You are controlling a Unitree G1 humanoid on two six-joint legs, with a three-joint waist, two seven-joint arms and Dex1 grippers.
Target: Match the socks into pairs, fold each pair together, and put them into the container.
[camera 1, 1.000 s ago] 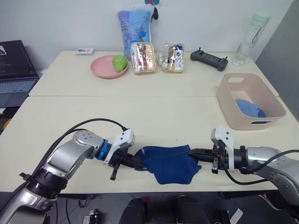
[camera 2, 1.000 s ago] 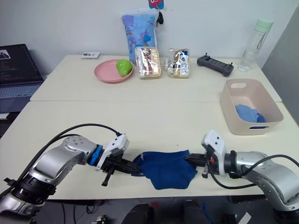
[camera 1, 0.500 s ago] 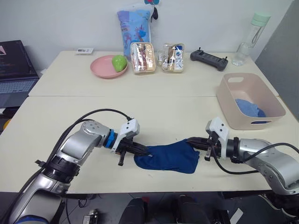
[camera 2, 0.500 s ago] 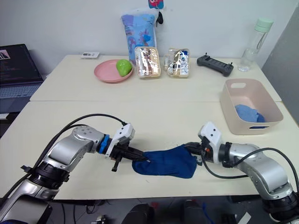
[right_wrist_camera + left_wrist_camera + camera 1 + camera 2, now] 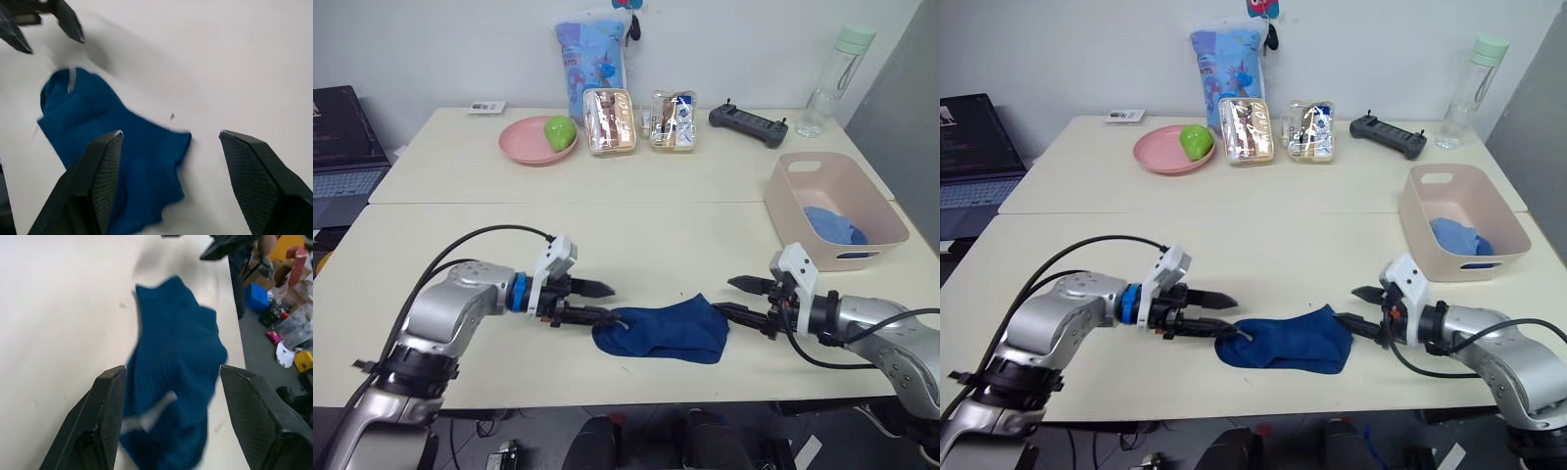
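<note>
1. We see the container (image 5: pixel 835 210) near the worktop's right edge, holding a light blue sock (image 5: pixel 834 225).
2. The folded navy socks (image 5: pixel 661 331) lie near the front edge.
3. The left gripper (image 5: pixel 597 303) and right gripper (image 5: pixel 740 298) flank them, fingers spread, holding nothing.

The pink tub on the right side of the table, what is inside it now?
Inside the pink tub lies a bundle of lighter blue socks, against its near end. The near wall covers the bundle's lower part, so how many socks it holds cannot be told.
</note>
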